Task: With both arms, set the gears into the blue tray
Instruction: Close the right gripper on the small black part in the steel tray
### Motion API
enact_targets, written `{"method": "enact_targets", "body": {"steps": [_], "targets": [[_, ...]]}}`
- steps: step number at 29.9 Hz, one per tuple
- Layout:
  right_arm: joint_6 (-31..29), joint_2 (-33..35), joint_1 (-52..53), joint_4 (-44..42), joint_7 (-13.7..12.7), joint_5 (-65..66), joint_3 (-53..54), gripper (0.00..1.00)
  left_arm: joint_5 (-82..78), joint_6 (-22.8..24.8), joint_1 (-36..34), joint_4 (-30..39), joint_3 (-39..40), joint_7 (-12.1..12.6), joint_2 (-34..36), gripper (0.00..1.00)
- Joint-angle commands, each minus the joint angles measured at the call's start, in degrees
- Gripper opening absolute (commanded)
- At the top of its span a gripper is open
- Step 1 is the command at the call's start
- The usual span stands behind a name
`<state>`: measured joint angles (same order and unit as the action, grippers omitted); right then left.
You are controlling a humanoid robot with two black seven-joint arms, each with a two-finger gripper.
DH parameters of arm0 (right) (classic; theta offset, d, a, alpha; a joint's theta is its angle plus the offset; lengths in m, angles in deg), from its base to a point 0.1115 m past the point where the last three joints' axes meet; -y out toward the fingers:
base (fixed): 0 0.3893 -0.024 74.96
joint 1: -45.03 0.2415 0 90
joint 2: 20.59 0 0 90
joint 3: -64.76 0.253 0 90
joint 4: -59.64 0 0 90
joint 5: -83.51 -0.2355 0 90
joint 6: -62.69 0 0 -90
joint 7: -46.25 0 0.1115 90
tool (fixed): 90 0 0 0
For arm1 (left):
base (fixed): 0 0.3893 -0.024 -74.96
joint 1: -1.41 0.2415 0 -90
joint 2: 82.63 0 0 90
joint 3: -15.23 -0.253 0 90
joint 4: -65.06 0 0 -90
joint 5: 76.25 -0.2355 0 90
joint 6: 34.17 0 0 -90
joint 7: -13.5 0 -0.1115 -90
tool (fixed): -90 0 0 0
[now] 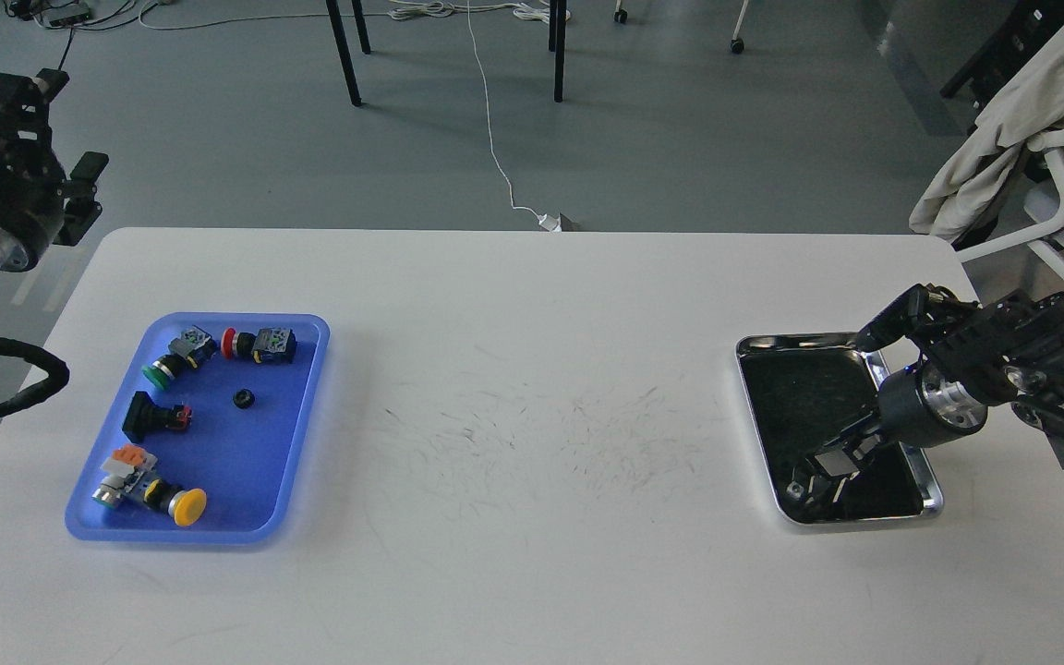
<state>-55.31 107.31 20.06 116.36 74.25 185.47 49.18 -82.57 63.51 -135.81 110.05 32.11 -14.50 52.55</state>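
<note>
My arms are black with silver joint rings, and my left gripper (pixel 29 120) and right gripper (pixel 818 480) are black too. The desk (pixel 532 554) is white, marked with fine dark scratches around its middle. Near its left edge the blue tray (pixel 301 406) carries one black gear (pixel 242 399) and push-button switches capped green (pixel 155 373), red (pixel 229 343), black (pixel 138 417) and yellow (pixel 187 506) (the last with an orange-and-grey body). Near the right edge, the metal tray (pixel 869 346) is shiny silver with a dark bottom.

Left gripper (pixel 15 111) raised at far left, right gripper (pixel 814 476) angled downward, both unreadable
</note>
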Motion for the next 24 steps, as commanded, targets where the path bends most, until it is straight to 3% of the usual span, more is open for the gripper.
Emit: {"method": "enact_targets", "body": {"steps": [1,13,24], "targets": [[0.0,0.1,0.2,0.1,0.0,0.0,-0.1,0.6,0.0,0.0,0.0,0.0,0.0,0.0,-0.1,0.98],[0.0,0.2,0.2,-0.6,0.0,0.2,-1.7,0.59,0.0,0.0,0.4,-0.1,0.0,0.0,0.0,0.98],[0.0,-0.1,0.6,-1.9,0.0,0.2,-1.6,0.46,0.0,0.1,0.6,-0.1,0.0,0.0,0.0,0.98]]}}
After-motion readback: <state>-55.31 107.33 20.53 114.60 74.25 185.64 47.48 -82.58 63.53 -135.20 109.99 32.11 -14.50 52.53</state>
